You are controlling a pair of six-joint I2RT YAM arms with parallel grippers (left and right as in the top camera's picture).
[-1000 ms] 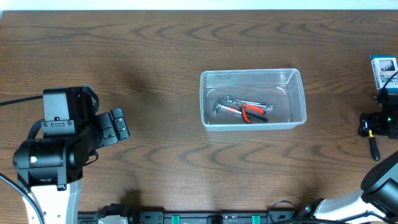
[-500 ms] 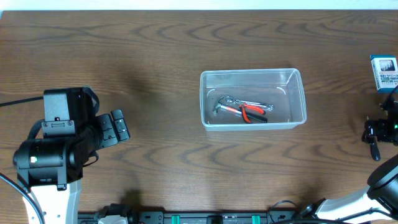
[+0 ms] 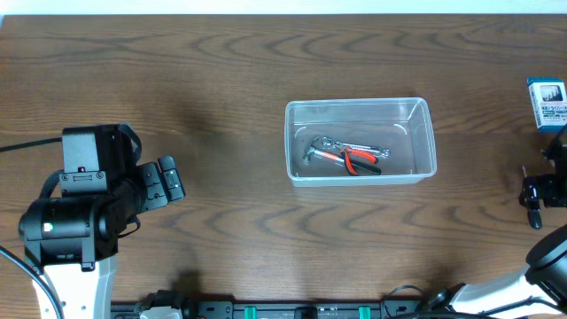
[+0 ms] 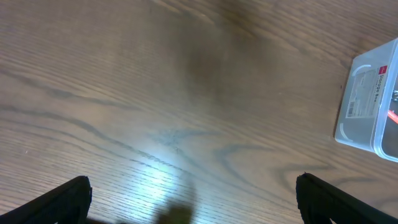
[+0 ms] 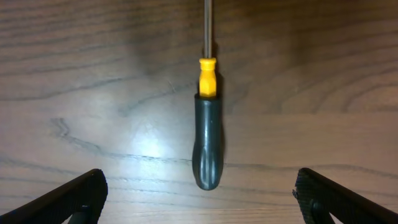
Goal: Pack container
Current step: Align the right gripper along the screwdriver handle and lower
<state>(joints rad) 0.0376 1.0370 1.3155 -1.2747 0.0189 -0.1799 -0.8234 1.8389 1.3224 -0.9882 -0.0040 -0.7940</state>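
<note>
The clear container [image 3: 423, 111] sits mid-table and holds red-handled pliers [image 3: 361, 160] and a metal tool [image 3: 321, 149]. One corner of the container [image 4: 367, 106] shows at the right edge of the left wrist view. A screwdriver [image 5: 207, 146] with a dark handle and yellow collar lies flat on the wood, shaft pointing away. My right gripper [image 5: 199, 200] is open, its fingers wide on either side of the handle's end and not touching it. It sits at the table's right edge [image 3: 539, 190]. My left gripper [image 3: 166, 182] is open over bare wood [image 4: 194, 194].
A small blue-and-white box [image 3: 547, 103] stands at the far right edge, just beyond my right gripper. The left arm's body [image 3: 84, 204] fills the near left corner.
My right gripper has shifted slightly to the right and toward the near edge, staying open. The left arm and the container have not moved.
</note>
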